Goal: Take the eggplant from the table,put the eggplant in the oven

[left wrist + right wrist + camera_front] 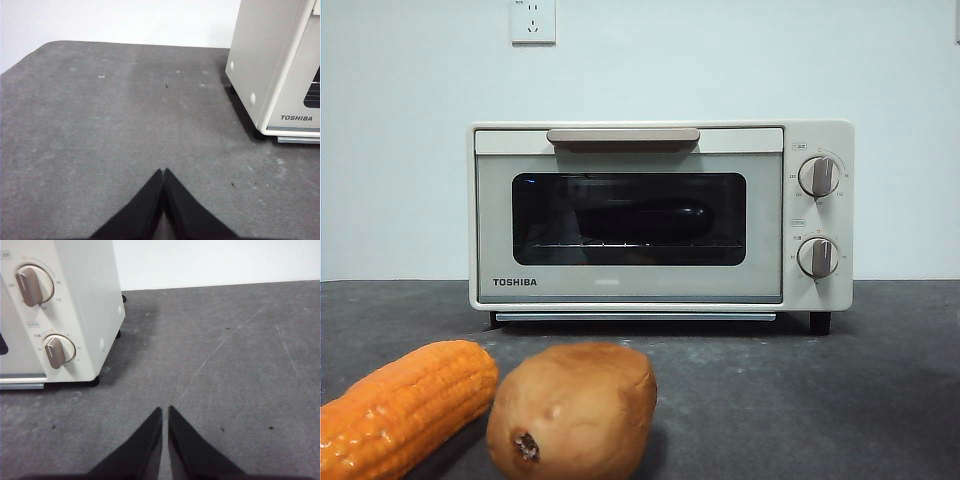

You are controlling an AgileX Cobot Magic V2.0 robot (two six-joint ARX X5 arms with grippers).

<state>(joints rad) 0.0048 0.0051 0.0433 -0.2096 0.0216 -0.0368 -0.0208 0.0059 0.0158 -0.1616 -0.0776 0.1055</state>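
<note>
Behind my workspace I see a plain white wall (400,150), evenly lit and bare except for 1 white power socket (533,21) high up; it meets the dark surface in a straight line.

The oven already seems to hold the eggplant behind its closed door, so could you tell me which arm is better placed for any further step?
Neither: the eggplant lies inside the shut oven; left gripper and right gripper idle beside it, both shut.
</note>
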